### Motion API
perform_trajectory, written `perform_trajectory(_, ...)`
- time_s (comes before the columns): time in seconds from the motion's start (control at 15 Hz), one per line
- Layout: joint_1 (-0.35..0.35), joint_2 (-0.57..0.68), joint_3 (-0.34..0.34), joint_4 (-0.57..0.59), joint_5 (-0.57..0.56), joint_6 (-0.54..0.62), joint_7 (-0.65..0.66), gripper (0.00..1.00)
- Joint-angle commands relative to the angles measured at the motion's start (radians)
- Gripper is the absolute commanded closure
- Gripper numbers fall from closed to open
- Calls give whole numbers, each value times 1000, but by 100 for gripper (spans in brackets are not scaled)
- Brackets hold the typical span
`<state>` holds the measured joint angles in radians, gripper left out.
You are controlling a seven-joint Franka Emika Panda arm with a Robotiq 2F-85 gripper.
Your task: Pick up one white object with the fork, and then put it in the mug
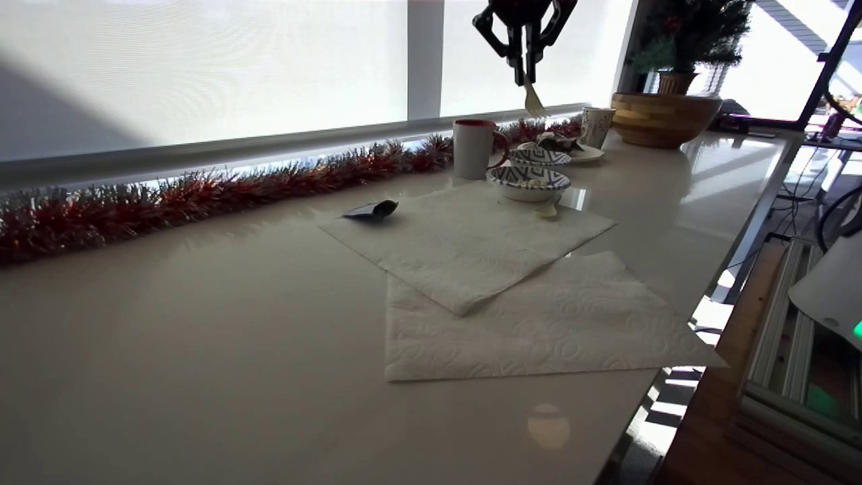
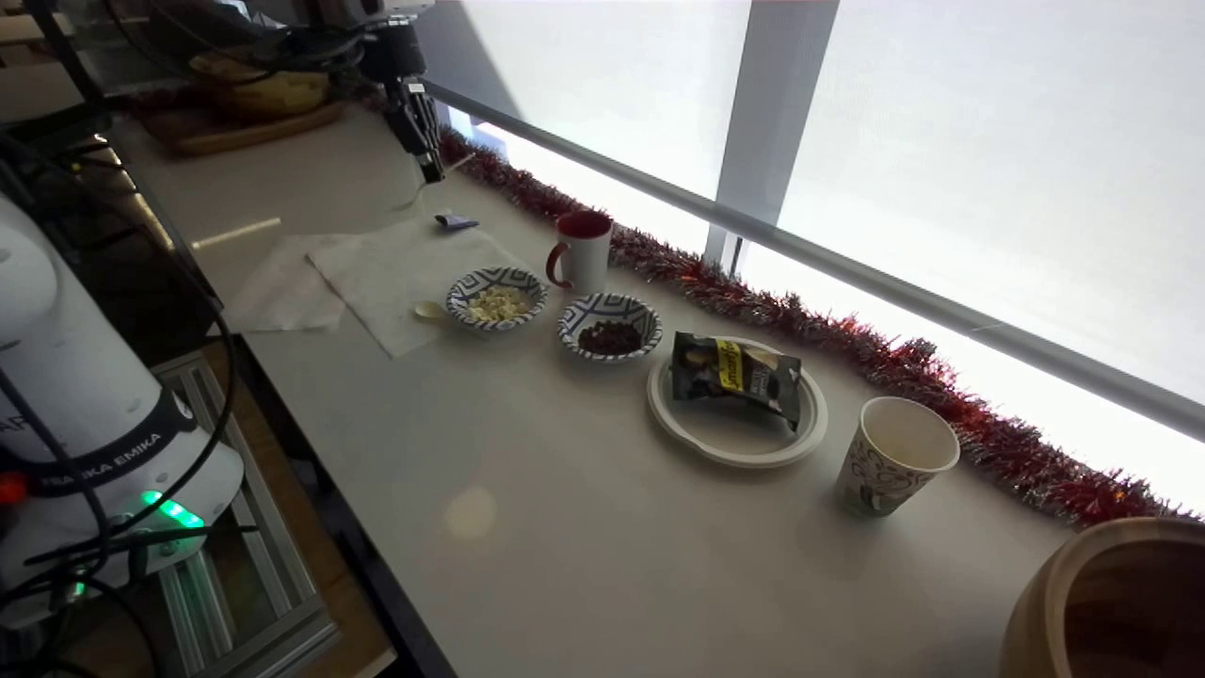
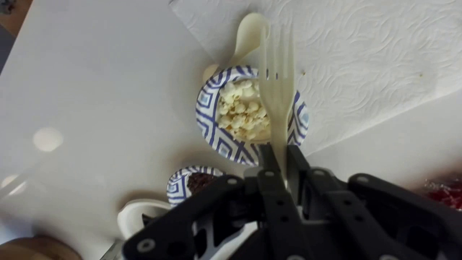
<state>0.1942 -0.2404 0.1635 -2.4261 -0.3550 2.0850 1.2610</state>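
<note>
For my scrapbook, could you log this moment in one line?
gripper: shut on fork; fork: bare; popcorn: in bowl; mug: upright on counter

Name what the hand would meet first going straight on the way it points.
Likely the patterned popcorn bowl, touched by the held fork before the hand itself; depth is unclear, so exactly where is uncertain.

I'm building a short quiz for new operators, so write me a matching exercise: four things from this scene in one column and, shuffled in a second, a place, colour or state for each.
Things
1. fork
2. mug
3. popcorn
4. black-and-yellow bag

Descriptions
A. on a plate
B. gripped by the tool
C. white outside, red inside
D. in a patterned bowl

Pairs: 1-B, 2-C, 3-D, 4-A
</note>
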Motion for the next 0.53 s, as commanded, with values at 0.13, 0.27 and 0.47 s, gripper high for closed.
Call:
perform_trajectory(0.13, -107, -201, 74, -114, -259, 13, 88, 95)
perform_trajectory(0.27, -103, -154, 69, -73, -217, 1, 65, 88)
perform_trajectory(0.47, -122, -191, 75, -99, -263, 5, 91, 88)
